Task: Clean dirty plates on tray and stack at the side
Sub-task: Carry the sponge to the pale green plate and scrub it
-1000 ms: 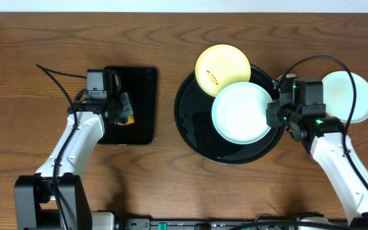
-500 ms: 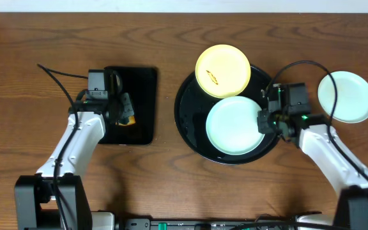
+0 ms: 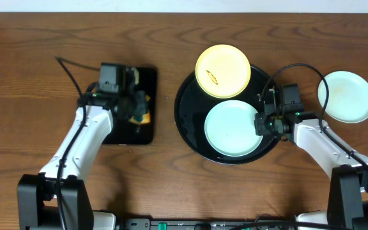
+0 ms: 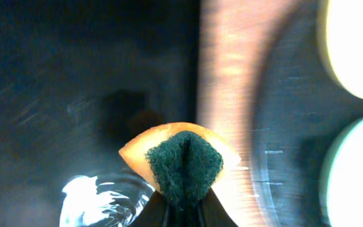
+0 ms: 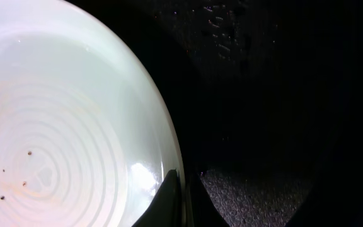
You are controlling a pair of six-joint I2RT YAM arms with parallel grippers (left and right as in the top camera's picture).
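The right tool (image 3: 260,122) is clenched on the right edge of a mint-white plate (image 3: 234,128) lying low in the round black tray (image 3: 189,121), centre-right of the overhead frame. A yellow plate (image 3: 223,70) overhangs the tray's upper rim. Another pale plate (image 3: 345,96) sits apart on the desk (image 3: 30,153) at far right. Bare tray floor lies left of the plates. The left tool (image 3: 136,110), over the small rectangular tray (image 3: 147,80), grasps a folded sponge (image 4: 183,162); its wrist view shows the green scouring face. The right wrist view shows brown specks on the gripped plate.
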